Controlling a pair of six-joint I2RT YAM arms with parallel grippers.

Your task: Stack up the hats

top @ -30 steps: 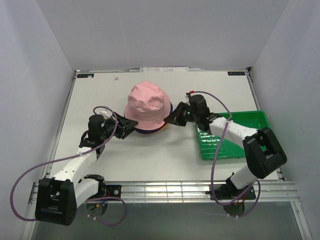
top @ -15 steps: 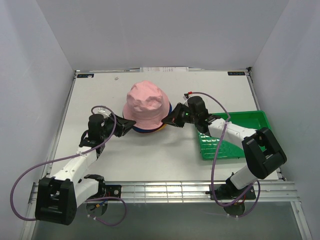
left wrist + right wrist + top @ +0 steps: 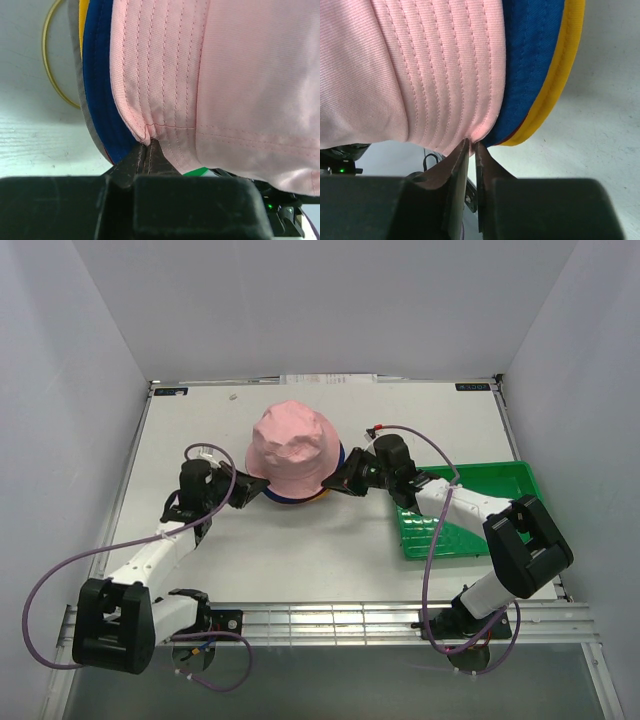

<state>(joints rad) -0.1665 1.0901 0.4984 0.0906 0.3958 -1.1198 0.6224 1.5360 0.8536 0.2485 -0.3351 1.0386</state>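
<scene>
Your pink hat (image 3: 292, 448) sits crown-up at mid-desk, topping the blue hat (image 3: 532, 65) and the yellow hat (image 3: 560, 85). The left gripper (image 3: 148, 145) and the right gripper (image 3: 471, 145) each nip its brim edge, on opposite sides. Pull unevenly and you will likely drag it askew or tug the lower brims along. Each bite looks shallow, so the fabric may slip free. The white desk (image 3: 300, 560) carries a green tray (image 3: 500, 480) at right, and plain walls (image 3: 300, 310) enclose it

No legible text, dark stickers (image 3: 171, 392) at far corners of the table (image 3: 300, 560) too small to read
</scene>
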